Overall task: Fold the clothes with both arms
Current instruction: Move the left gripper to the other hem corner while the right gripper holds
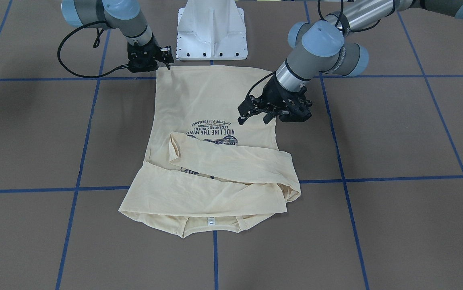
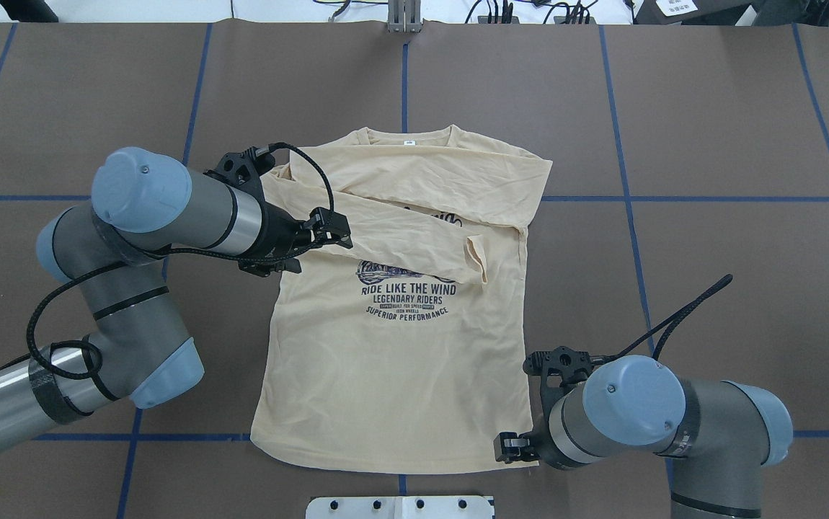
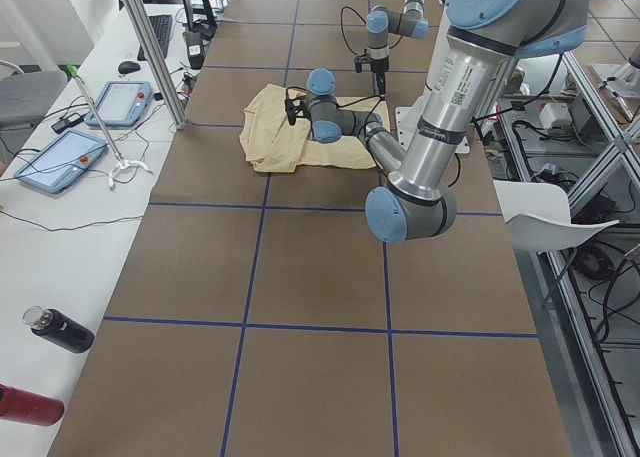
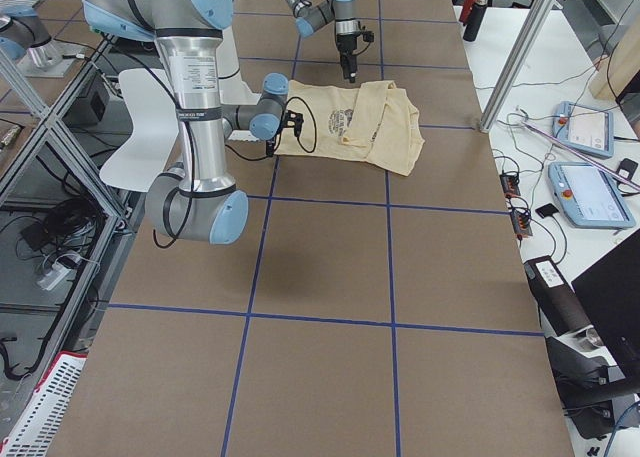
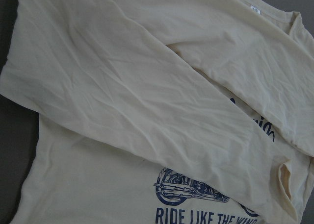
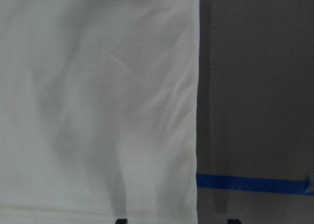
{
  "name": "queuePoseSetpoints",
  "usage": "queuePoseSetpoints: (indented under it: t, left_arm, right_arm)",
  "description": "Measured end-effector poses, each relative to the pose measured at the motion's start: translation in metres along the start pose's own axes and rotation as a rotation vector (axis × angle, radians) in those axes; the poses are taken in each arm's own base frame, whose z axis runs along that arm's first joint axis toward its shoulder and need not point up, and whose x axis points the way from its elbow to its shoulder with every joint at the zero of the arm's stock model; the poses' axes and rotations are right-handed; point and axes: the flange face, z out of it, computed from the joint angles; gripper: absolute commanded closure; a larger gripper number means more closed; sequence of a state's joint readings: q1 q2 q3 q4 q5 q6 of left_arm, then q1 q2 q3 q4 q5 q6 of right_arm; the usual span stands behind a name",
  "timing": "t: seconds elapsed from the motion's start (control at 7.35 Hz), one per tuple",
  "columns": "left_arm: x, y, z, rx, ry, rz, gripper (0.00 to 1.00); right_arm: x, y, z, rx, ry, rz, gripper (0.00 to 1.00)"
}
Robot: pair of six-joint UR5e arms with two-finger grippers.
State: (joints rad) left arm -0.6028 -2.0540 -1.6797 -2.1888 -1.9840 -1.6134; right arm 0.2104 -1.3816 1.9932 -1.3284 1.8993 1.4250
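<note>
Shirt (image 2: 400, 360): flat on desk (image 2: 710, 108), print (image 2: 406, 292) up, collar away from the robot, hem toward it. Both sleeves are folded across the chest. One cuff (image 2: 476, 259) lies just beside the print.

Left claw (image 1: 254, 118): jaws apart, holding nothing, over the shirt's side on the robot's left, near the folded sleeve.

Right claw (image 1: 168, 61): jaws apart, at the hem corner on the robot's right. One fingertip is over cloth, the other over desk.
</note>
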Motion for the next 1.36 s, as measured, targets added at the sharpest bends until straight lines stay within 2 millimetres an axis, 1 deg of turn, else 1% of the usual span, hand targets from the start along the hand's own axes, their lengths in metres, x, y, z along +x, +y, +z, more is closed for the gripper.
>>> queuePoseSetpoints:
  t: [0.41,0.54,0.68,0.82,0.95,1.36]
  left_arm:
    - [-0.0003,-0.0002,0.0004,0.001,0.000,0.001,0.00]
    - [-0.0003,-0.0003,0.0004,0.001,0.000,0.001,0.00]
    - [-0.0003,0.0000,0.0006,0.000,0.000,0.001,0.00]
    - [-0.0003,0.0002,0.0008,0.000,0.000,0.000,0.00]
    - [-0.0003,0.0004,0.0008,0.000,0.000,0.000,0.00]
    - [-0.0003,0.0003,0.0009,0.001,0.000,0.002,0.00]
  right_arm:
    - [-0.0030,0.0019,0.0065,-0.011,0.004,-0.003,0.45]
    - [-0.0031,0.0019,0.0075,-0.013,0.005,-0.003,0.49]
    - [-0.0025,0.0021,0.0081,-0.014,0.007,-0.002,0.64]
    - [-0.0011,0.0022,0.0088,-0.016,0.009,-0.001,0.86]
    - [-0.0001,0.0024,0.0093,-0.019,0.011,0.000,1.00]
    - [0.0001,0.0019,0.0050,-0.025,0.004,0.000,1.00]
